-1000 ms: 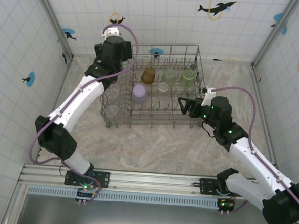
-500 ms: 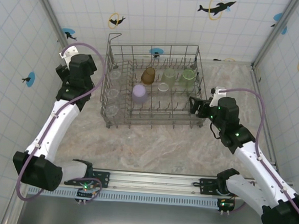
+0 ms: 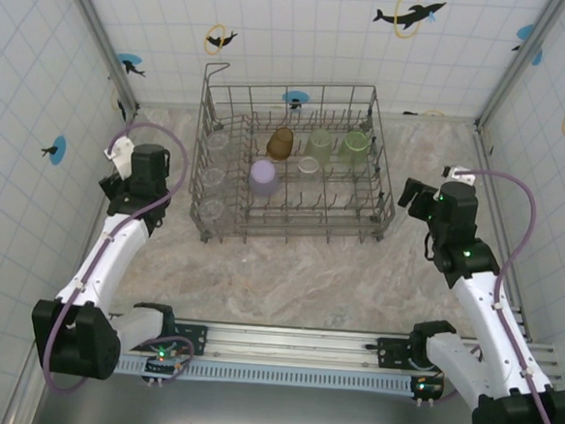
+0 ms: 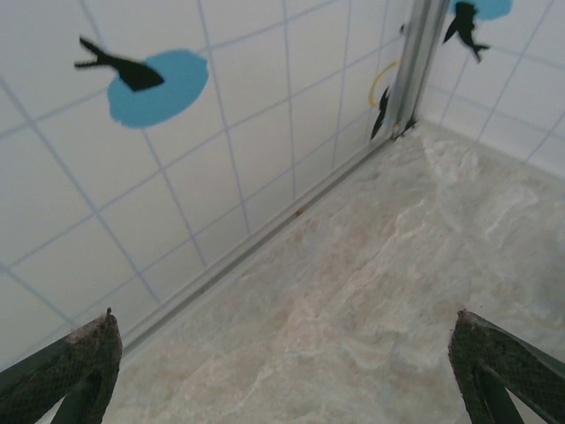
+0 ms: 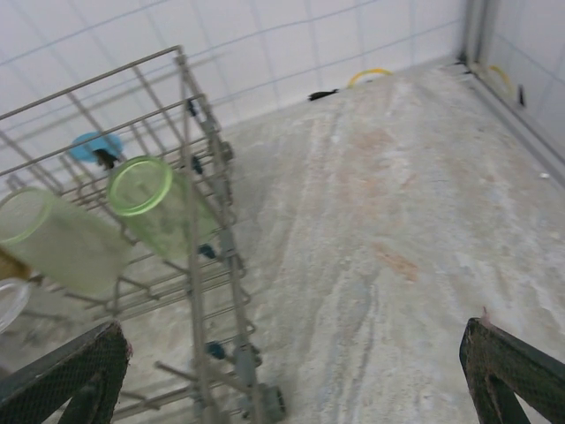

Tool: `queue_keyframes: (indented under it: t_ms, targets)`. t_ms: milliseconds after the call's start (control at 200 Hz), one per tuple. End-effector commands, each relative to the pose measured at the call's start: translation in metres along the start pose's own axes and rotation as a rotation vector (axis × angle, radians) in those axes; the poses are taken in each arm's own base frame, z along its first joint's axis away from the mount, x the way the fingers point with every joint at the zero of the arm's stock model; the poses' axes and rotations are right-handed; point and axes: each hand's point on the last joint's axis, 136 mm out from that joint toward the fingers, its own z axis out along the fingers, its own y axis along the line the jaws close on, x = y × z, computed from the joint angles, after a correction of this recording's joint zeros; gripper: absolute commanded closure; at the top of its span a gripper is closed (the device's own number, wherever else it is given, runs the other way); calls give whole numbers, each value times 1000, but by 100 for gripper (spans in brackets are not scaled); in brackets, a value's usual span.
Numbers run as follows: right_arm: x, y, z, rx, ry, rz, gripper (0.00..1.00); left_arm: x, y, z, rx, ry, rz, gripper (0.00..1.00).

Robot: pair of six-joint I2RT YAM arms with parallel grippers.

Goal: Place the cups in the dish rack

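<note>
Two grippers stand on either side of the dish rack [image 3: 291, 234], jaws spread wide and nothing between them. The left gripper [image 4: 282, 344] is off the rack's left side, facing bare table [image 4: 371, 265] and the tiled wall [image 4: 221, 159]. The right gripper [image 5: 296, 340] is off the rack's right side, looking in at its wire end. Inside the rack, two green cups [image 3: 318, 142] sit at the far right, beside the amber cup [image 3: 281, 142]. The lavender cup [image 3: 263, 175] is near the middle. Clear cups [image 3: 212, 178] fill the left-hand column, with one more just right of the lavender one. No cup can be seen on the table outside the rack, so the loading looks finished, or very nearly so. Nothing appears left for either arm to fetch.
</note>
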Motion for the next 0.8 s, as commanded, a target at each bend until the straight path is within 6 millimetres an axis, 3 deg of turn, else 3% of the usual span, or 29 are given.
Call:
queue_keyframes:
  t_ms: [0,340,576,796]
  targets:
    - [8,-19,-1,47,3,38,1,21,14,9,-55,32,-31,3]
    - [30,-51,6,121,-45,21,1,101,40,33,-118,124,-36,3]
    - [60,-61,22,151,55,-62,1,137,33,46,-100,192,-32,3]
    - [70,-59,21,79,-91,-66,1,152,37,45,-36,89,-88,3]
